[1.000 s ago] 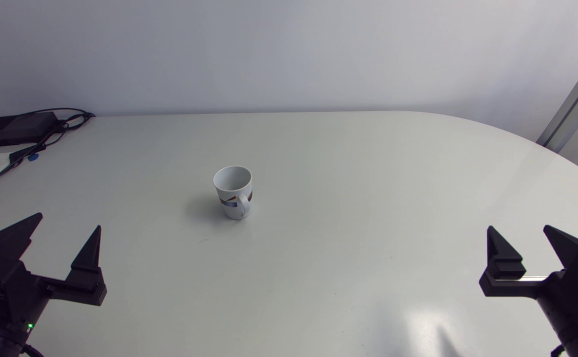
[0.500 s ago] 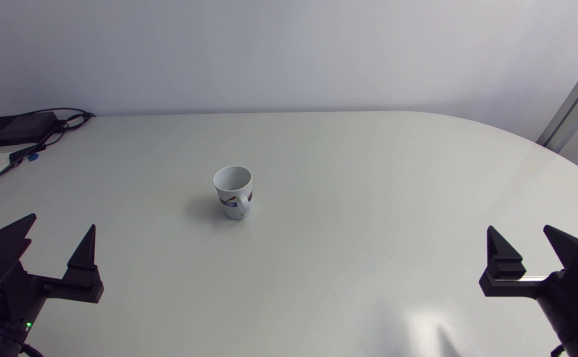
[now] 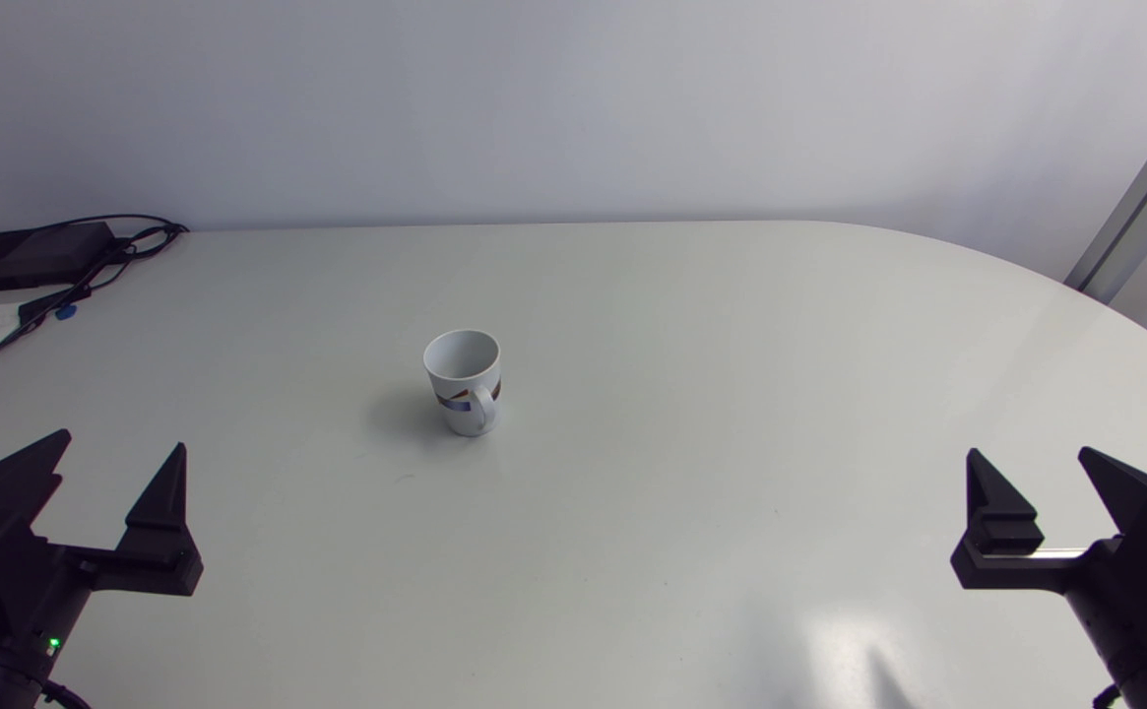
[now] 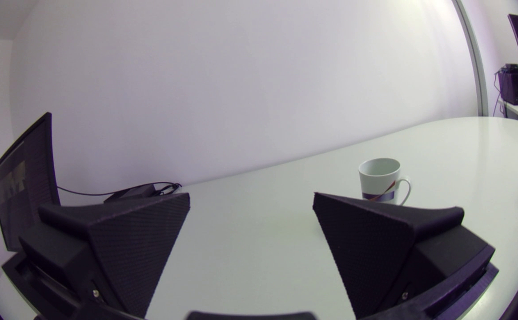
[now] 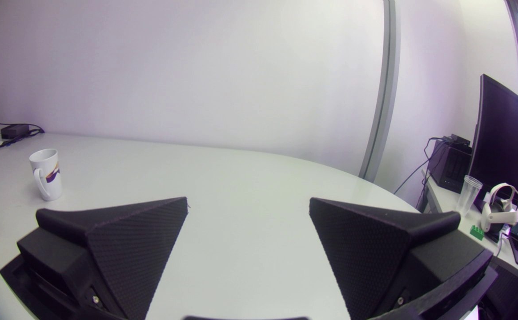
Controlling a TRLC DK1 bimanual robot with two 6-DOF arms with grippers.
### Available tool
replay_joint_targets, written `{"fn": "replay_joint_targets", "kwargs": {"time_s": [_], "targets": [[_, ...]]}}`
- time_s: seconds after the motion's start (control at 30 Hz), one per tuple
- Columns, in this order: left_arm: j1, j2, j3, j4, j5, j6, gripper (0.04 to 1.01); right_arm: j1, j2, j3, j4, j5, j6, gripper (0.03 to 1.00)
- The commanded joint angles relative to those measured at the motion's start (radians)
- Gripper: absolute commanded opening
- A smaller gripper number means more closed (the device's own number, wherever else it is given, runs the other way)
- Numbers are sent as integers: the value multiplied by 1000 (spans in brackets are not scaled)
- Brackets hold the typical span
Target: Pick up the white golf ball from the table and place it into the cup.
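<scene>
Golf ball first: where was it? asked one.

Nowhere that I could see, said the other. No view showed a white ball on the table [image 3: 731, 325]. Whether it lay down inside the cup I could not tell. What showed of the inside looked bare.

And going from the left?

At the near left sat the left pincer [image 3: 122, 443], its two fingers wide apart with nothing between them. At the far left, by the table's edge, lay a black box [image 3: 31, 254] with cables [image 3: 91, 281] trailing from it. The cup [image 3: 463, 379] stood upright a little left of the middle, well apart from both pincers, with its handle turned to the near side. At the near right the right pincer [image 3: 1028, 455] was just as wide open and just as empty.

How would the ball handle?

I judged it would be light, hard and slick. It would roll at a nudge and could squirt out of a slanted pinch. I would have taken it across its widest part, one finger on each side, both brought down level.

And the cup?

It looked like ceramic, so stiff and breakable. A knock on the rim could have tipped it. The ball wanted letting go low over the mouth, or it might have bounced out.
</scene>
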Motion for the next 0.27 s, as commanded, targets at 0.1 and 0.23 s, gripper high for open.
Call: {"fn": "replay_joint_targets", "kwargs": {"time_s": [0.1, 0.23], "targets": [[9, -20, -21, 0, -3, -153, 993, -2, -6, -31, -42, 1, 22, 964], [9, -20, -20, -3, -3, -248, 993, -2, -6, -31, -42, 1, 22, 964]]}}
